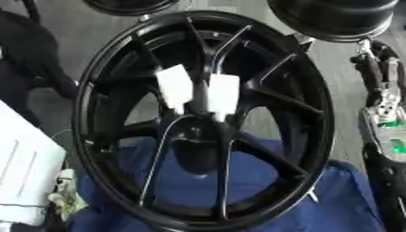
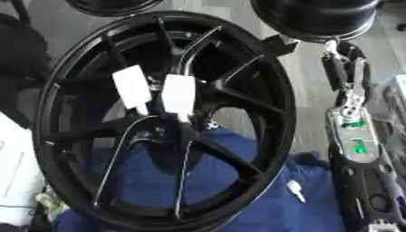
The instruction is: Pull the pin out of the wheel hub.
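A black multi-spoke wheel (image 1: 119,68) fills the middle of both views, leaning over a blue cloth (image 1: 341,204). At its hub (image 1: 198,131) two white, flat, tag-like pieces (image 1: 174,86) (image 1: 224,95) stick up side by side between the spokes; I cannot tell which one is the pin. My right hand (image 2: 347,86) stands at the right edge, beside the rim and apart from it. Its fingers (image 2: 335,68) are about level, straight, and hold nothing. The left hand shows in neither view.
Two round black objects (image 2: 317,16) (image 1: 131,5) sit past the wheel's top edge. A white flat thing (image 1: 24,172) lies at the lower left. A small white piece (image 2: 295,190) lies on the cloth near the rim's lower right. Something dark (image 1: 24,50) stands at the upper left.
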Controlling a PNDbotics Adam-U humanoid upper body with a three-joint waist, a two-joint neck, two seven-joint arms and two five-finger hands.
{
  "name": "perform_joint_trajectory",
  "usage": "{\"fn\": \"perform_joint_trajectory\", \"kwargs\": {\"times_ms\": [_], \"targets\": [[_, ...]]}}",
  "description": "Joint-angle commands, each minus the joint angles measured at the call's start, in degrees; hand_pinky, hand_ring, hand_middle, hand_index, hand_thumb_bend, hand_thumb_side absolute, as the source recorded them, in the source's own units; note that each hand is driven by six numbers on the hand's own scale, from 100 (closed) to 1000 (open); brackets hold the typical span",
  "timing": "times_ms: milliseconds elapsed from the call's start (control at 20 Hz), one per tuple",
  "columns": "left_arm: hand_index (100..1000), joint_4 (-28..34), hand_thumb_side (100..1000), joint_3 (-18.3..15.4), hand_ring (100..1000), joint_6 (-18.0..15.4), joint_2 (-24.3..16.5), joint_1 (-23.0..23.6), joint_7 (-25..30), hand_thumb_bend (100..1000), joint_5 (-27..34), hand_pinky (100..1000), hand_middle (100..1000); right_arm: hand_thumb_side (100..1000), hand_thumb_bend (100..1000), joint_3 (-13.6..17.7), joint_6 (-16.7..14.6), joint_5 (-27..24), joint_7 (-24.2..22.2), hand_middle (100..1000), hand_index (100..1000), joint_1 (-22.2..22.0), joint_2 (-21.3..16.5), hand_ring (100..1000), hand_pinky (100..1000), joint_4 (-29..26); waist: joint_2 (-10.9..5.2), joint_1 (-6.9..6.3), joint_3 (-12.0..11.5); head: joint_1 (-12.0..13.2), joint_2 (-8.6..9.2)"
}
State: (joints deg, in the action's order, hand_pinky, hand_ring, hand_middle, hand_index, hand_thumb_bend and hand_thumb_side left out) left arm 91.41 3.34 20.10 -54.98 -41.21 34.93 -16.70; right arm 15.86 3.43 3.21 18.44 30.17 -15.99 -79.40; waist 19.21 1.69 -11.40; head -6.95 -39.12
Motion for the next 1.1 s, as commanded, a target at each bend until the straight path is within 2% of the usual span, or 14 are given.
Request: {"fn": "perform_joint_trajectory", "kwargs": {"times_ms": [50, 100, 150, 300, 450, 600, 750, 900, 1100], "targets": [[820, -0.1, 1000, -1.7, 773, 1.7, -1.8, -0.6, -1.9, 157, -0.1, 795, 768, 636, 100, 0.2, 0.1, -0.5, 0.1, 691, 767, 0.7, -1.6, 686, 786, -0.8, -1.08, -0.15, -0.1, 0.1, 0.37], [820, -0.2, 1000, -1.8, 773, 2.5, -1.8, -0.6, -3.0, 157, 0.0, 795, 768, 636, 100, 0.2, 0.1, -0.5, 0.1, 691, 767, 0.7, -1.6, 686, 786, -0.8, -1.08, -0.15, -0.1, 0.1, 0.35], [801, -0.2, 964, -1.7, 761, 3.2, -1.8, -0.6, -4.1, 100, 0.2, 779, 752, 636, 100, 0.2, 0.1, -0.5, 0.1, 690, 767, 0.7, -1.6, 686, 786, -0.8, -1.07, -0.16, -0.1, 0.1, 0.31], [755, 0.2, 840, -2.1, 735, 4.8, -1.5, -0.3, -8.3, 100, 1.8, 753, 721, 636, 100, 0.1, 0.1, -0.4, 0.1, 690, 767, 0.7, -1.6, 685, 786, -0.8, -1.05, -0.12, -0.1, 0.1, 0.25], [720, 1.1, 751, -3.6, 702, 4.4, 0.1, 0.2, -16.4, 100, 8.0, 717, 690, 635, 100, 0.2, 0.0, -0.6, 0.3, 689, 766, 0.7, -1.5, 684, 785, -0.8, -1.05, 0.03, -0.1, 0.0, 0.20], [705, 1.9, 771, -5.2, 675, 0.9, 3.3, 1.8, -29.5, 100, 19.0, 688, 667, 633, 100, 0.4, -0.2, -0.9, 0.7, 688, 765, 0.8, -1.4, 684, 784, -0.9, -1.00, 0.25, -0.1, 0.1, 0.22], [708, 3.0, 811, -5.2, 674, -4.5, 6.7, 4.4, -40.5, 100, 29.5, 683, 668, 629, 100, 0.5, -0.4, -1.5, 1.6, 688, 766, 1.0, -1.1, 684, 784, -1.2, -0.87, 0.65, 0.1, 0.0, 0.43], [711, 3.9, 805, -4.9, 676, -10.2, 11.2, 7.2, -47.2, 100, 37.6, 688, 670, 626, 100, 0.7, -0.7, -2.1, 2.7, 688, 766, 1.2, -0.8, 684, 784, -1.4, -0.78, 1.16, 0.2, -0.1, 0.60], [716, 4.1, 829, -4.5, 671, -14.9, 16.1, 9.9, -51.6, 100, 41.2, 683, 669, 624, 100, 0.8, -1.1, -2.8, 3.6, 688, 766, 1.3, -0.5, 684, 783, -1.6, -0.71, 1.77, 0.2, 0.3, 0.91]]}}
